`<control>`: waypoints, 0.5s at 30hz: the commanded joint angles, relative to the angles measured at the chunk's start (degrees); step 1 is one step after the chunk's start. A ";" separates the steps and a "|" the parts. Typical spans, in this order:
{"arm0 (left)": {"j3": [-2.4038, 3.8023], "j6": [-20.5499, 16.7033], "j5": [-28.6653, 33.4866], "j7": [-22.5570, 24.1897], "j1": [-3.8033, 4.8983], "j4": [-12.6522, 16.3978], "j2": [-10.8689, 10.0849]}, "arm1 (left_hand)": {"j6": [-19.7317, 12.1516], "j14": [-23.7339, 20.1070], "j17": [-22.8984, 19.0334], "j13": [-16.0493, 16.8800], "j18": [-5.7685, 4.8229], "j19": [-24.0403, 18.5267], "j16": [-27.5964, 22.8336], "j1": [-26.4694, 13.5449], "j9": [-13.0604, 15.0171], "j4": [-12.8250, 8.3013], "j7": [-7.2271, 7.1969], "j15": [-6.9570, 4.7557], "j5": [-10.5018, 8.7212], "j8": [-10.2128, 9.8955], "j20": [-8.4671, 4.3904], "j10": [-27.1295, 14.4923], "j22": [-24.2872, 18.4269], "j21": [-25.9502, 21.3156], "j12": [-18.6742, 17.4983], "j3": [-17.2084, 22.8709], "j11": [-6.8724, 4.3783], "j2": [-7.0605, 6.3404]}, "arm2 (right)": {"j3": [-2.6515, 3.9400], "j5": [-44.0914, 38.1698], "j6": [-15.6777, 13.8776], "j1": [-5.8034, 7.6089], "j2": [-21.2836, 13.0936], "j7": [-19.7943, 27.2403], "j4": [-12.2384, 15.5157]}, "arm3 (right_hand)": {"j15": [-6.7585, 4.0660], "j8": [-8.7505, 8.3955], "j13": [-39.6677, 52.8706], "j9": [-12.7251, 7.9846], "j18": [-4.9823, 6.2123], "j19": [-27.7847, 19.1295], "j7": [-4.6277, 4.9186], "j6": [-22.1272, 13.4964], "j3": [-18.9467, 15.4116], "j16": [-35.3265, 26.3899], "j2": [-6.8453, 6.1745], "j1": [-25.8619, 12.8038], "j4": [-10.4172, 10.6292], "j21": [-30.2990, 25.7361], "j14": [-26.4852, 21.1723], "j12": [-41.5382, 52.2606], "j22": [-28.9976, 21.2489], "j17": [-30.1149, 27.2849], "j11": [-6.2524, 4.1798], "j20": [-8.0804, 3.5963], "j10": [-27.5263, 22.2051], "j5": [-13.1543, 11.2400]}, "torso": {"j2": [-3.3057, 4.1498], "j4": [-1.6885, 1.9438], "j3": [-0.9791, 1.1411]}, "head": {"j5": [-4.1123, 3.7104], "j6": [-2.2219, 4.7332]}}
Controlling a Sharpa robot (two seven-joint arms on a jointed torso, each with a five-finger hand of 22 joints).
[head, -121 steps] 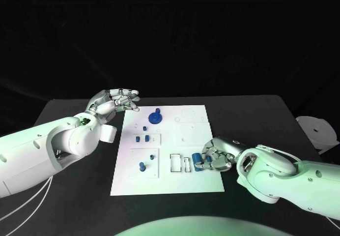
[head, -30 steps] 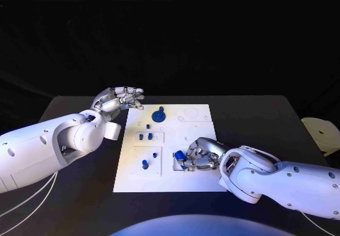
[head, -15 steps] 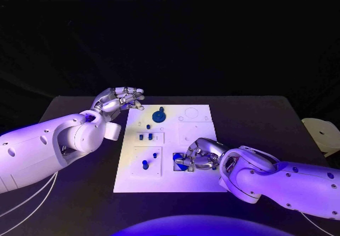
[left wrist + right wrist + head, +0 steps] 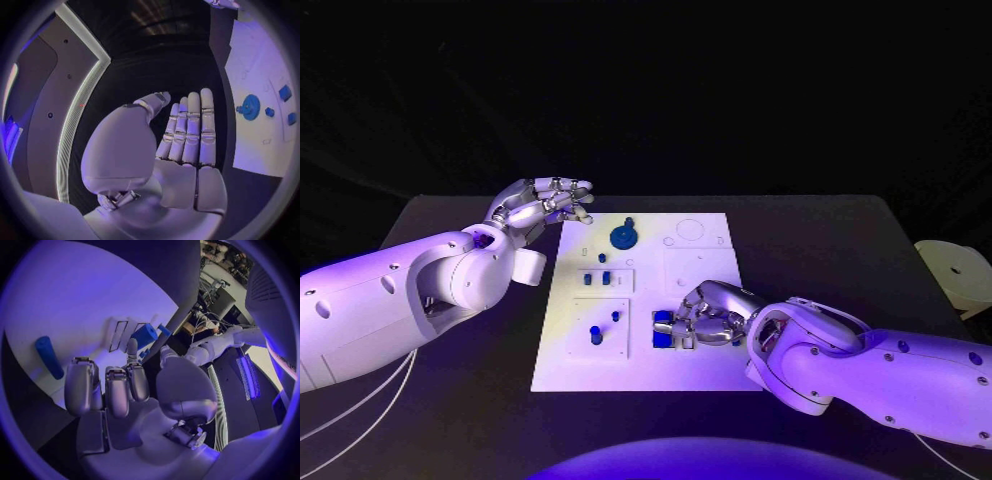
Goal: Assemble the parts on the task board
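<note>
The white task board [image 4: 711, 235] lies mid-table. On it stand a blue round disc with a knob [image 4: 623, 237] [image 4: 251, 106] and several small blue pieces, among them a pair [image 4: 597, 279] and a peg [image 4: 596, 336]. My right hand [image 4: 711, 315] [image 4: 119, 385] rests over the board's near right part, fingers curled. A fingertip rests on a blue block [image 4: 145, 335] [image 4: 664, 319] in the slotted frame, where two more blue pieces [image 4: 675, 342] sit. A blue cylinder [image 4: 49, 357] lies nearby. My left hand [image 4: 542, 205] [image 4: 187, 140] hovers off the board's far left corner, fingers straight, holding nothing.
The black table [image 4: 819, 240] has bare room right of the board. A white round object [image 4: 952, 272] sits past the table's right edge. My left forearm [image 4: 401, 300] lies along the board's left side.
My right hand has carried the blue block a little leftward and down to the slotted frame. The left hand has stayed in place.
</note>
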 commanded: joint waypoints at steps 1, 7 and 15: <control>0.03 0.73 0.26 0.30 0.03 0.19 0.00 | -0.04 -0.02 -0.08 0.08 0.14 0.50 -0.16 -0.25 -0.08 0.02 0.28 0.16 0.20 -0.28 0.00 -0.14 -0.04 -0.19 -0.34 -0.41 0.28 0.48 | -0.01 -0.65 0.13 -0.09 -0.35 1.83 0.60 | -0.27 0.28 6.93 0.28 -0.56 1.21 -0.02 -0.43 -0.17 0.01 0.38 3.09 -0.17 0.03 4.73 -0.04 10.90 9.13 -0.24 -0.40 1.67 1.44 | 0.01 -0.04 0.05 | 0.07 -0.01; 0.03 0.70 0.26 0.29 0.03 0.19 -0.06 | -0.04 -0.02 -0.08 0.08 0.14 0.50 -0.16 -0.25 -0.08 0.02 0.28 0.16 0.20 -0.28 0.00 -0.14 -0.04 -0.19 -0.34 -0.41 0.28 0.48 | -0.02 -0.63 0.68 -0.18 -1.10 2.54 1.42 | -0.42 0.28 7.23 0.72 -0.63 1.42 -0.24 -0.37 -0.23 0.13 0.25 10.00 -0.41 0.37 4.81 0.16 11.15 9.52 -0.44 -0.60 1.90 2.31 | 0.01 -0.04 0.08 | 0.13 -0.10; 0.03 0.72 0.26 0.30 0.02 0.19 -0.02 | -0.04 -0.02 -0.10 0.09 0.14 0.53 -0.16 -0.28 -0.10 0.06 0.27 0.17 0.21 -0.29 0.00 -0.16 -0.08 -0.26 -0.35 -0.43 0.28 0.53 | -0.02 -1.08 1.47 -0.24 -1.31 2.22 1.21 | -0.59 0.02 7.31 0.81 -0.73 1.59 -0.37 -0.22 0.79 0.21 0.57 15.15 -0.85 0.71 4.86 0.15 11.32 9.78 -0.59 -0.69 2.00 0.49 | -0.04 -0.05 -0.02 | 0.05 -0.14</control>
